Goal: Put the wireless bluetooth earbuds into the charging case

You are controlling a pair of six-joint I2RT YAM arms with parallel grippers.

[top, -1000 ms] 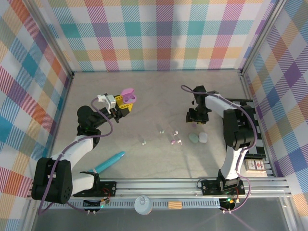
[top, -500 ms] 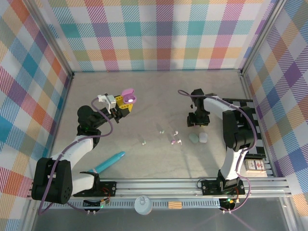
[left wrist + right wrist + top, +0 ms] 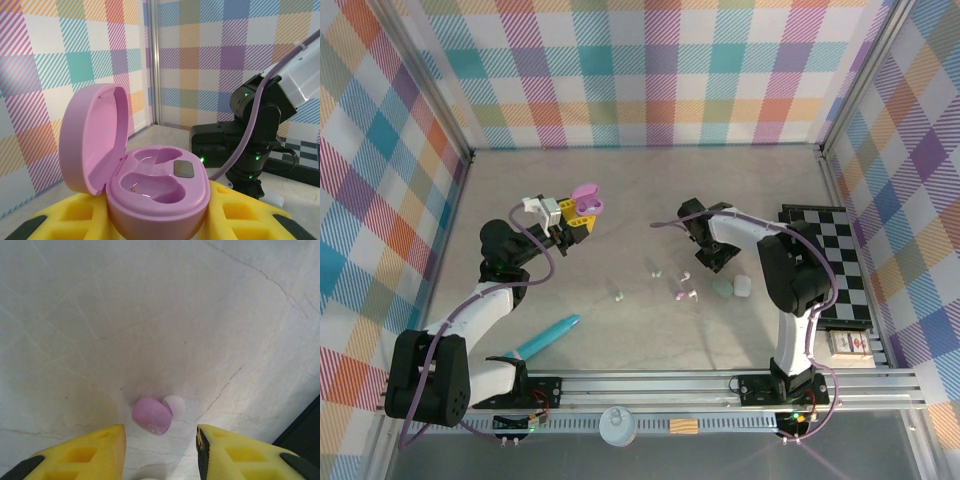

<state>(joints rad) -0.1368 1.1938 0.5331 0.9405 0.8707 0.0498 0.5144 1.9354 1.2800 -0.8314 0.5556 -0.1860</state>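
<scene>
Left arm (image 3: 480, 305) is raised over the left half of the pale marbled surface (image 3: 620, 180), nearer the far edge than the near one. Left jaws are closed on a pastel purple pebble-shaped plastic charging case (image 3: 157, 192), with yellow fingers (image 3: 80, 220) pressed on either side of its base. The case sits upright, hinged lid (image 3: 95, 140) swung open and two moulded wells facing up. In the top view the same case (image 3: 586, 204) is held clear of the surface. Right arm (image 3: 750, 228) reaches in from the right edge toward the middle, wrist pointing down. Right jaws stand apart and low over the surface, gripping nothing. A tiny pastel purple plastic earbud (image 3: 151, 415) lies on the surface in the gap just ahead of the tips, touching neither, with a paler rounded bit at its right side. Several more tiny stemmed plastic earbuds (image 3: 680, 293) lie loose around the middle, apart from one another. Just right of them are a mint green pebble case (image 3: 722, 288) and a white pebble case (image 3: 743, 287), closed and side by side. A long turquoise stick (image 3: 548, 337) lies toward the near edge, left of centre. A black-and-white chequered board (image 3: 830, 265) runs along the right edge.
</scene>
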